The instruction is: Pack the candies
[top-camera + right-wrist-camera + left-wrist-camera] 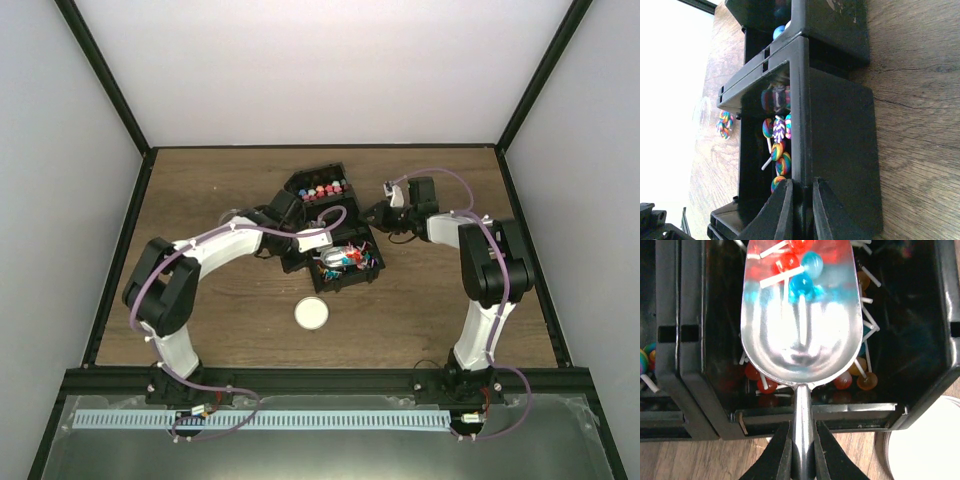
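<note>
The left gripper [802, 452] has its jaws clamped on the handle of a metal scoop [800, 350]. It carries red and blue candies [801, 271] on sticks above a black bin [920, 350] holding more. The right gripper [800, 210] pinches the neighbouring bin [840, 150] by its wall. The sweets look light, hard and prone to rolling, so they are better scooped than pinched
</note>
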`<state>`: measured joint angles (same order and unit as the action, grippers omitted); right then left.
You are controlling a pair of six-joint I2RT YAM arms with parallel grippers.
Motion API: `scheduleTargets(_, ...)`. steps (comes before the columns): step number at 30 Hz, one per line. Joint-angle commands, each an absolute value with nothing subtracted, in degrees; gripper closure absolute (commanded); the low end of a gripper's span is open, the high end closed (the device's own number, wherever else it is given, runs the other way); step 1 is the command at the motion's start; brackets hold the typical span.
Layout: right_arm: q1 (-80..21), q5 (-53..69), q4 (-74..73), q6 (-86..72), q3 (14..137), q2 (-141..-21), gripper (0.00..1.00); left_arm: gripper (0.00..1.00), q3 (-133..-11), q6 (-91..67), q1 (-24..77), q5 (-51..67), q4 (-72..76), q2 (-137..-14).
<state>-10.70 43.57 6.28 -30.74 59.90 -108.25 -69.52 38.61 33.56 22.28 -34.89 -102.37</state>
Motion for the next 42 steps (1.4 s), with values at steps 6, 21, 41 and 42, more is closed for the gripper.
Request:
scheduleTargets(6,-11.41,44.28,3.53,-29.48,61.52,-109.45,0.99,0.96,-65.44,39.56,33.84,24.85,-28.48,-98.45)
scheduleTargets(21,-11.42,44.82,2.45,-27.97,62.24,-109.47,0.99,0.96,-61.14,36.52,30.67,28.47,-27.94,-88.48)
scheduleTargets(41,-11.37,48.78,0.13,-25.45,66.9,-110.43,0.26,0.96,-60.5,45.44,0.1,26.14,-53.02,-72.44)
scheduleTargets(42,-11.35,48.84,-0.3,-24.91,67.35,-110.21,0.23,0.96,-60.89,46.37,-1.48,26.09,-53.73,-72.61)
